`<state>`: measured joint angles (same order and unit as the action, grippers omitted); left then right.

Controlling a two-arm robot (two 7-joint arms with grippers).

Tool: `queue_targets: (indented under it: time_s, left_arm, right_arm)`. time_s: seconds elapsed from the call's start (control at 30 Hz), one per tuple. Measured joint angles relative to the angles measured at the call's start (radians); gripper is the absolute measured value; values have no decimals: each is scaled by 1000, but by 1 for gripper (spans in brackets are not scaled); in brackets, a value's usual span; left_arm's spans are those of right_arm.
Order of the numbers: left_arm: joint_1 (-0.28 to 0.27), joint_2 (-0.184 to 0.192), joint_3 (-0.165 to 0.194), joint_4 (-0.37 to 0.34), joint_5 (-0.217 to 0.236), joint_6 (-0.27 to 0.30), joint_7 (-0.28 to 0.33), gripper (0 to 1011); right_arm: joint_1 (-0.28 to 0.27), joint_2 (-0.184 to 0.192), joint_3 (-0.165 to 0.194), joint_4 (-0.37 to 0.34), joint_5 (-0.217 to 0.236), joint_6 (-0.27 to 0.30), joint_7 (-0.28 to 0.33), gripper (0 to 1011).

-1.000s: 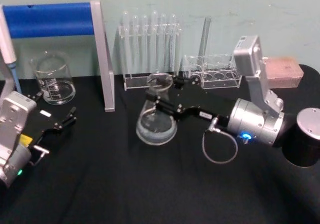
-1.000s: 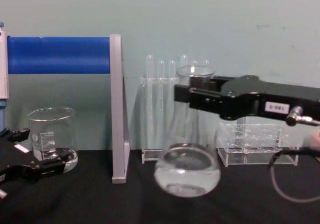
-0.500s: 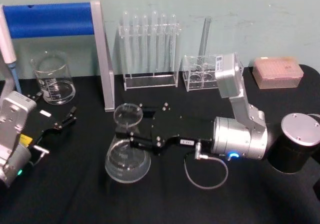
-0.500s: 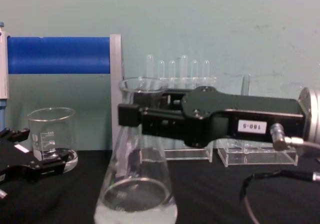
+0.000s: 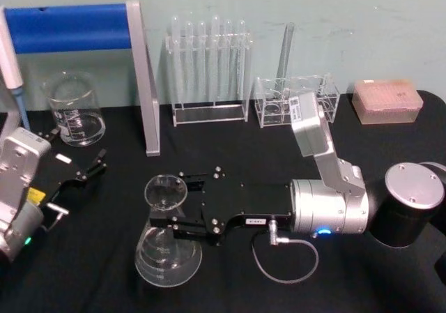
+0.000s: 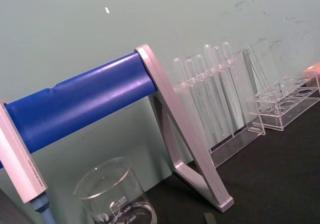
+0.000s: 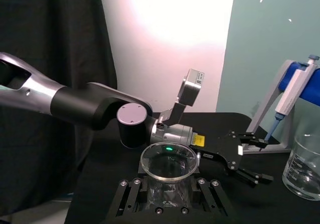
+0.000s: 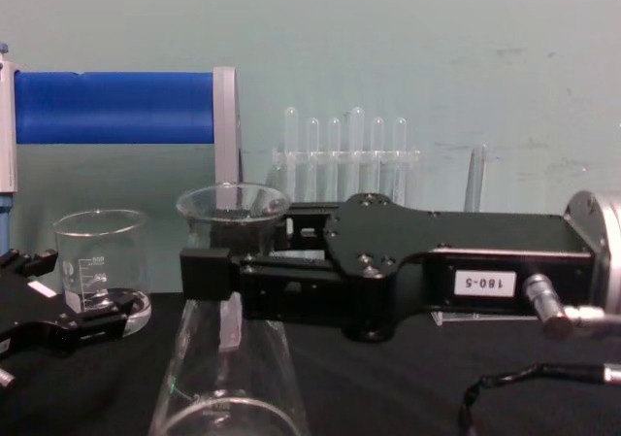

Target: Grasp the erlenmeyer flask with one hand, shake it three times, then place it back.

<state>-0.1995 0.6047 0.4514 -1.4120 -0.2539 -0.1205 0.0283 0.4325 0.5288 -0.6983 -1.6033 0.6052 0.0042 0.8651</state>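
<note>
The erlenmeyer flask (image 5: 167, 258), lower left of centre, is clamped at its neck by the right gripper (image 5: 169, 203), so the base is left free for shaking. The left gripper (image 5: 89, 170) is parked open at far left.

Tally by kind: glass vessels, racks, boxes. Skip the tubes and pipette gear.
erlenmeyer flask: 1, held in the right gripper
beaker: 1
tall test tube rack: 1
low clear rack: 1
pink tip box: 1
Total: 5
</note>
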Motion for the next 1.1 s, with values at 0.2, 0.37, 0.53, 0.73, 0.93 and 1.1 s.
queue_targets:
  time_s: [0.2, 0.37, 0.53, 0.73, 0.93, 1.1]
  left_arm:
    - [0, 0, 0, 0, 0, 0, 0, 1001]
    - [0, 0, 0, 0, 0, 0, 0, 1001]
    - [0, 0, 0, 0, 0, 0, 0, 1001]
    - [0, 0, 0, 0, 0, 0, 0, 1001]
    - [0, 0, 0, 0, 0, 0, 0, 1001]
    - [0, 0, 0, 0, 0, 0, 0, 1001]
  right_arm:
    - [11, 3, -8, 7, 9, -6, -12, 457]
    - [10, -5, 16, 28, 4, -8, -101, 457]
    - [-8, -24, 69, 54, -18, 0, -234, 456]
    - [-29, -47, 125, 74, -46, 5, -355, 457]
    - [-52, -66, 176, 88, -81, 4, -465, 456]
    - [-72, -85, 211, 90, -106, 8, -538, 457]
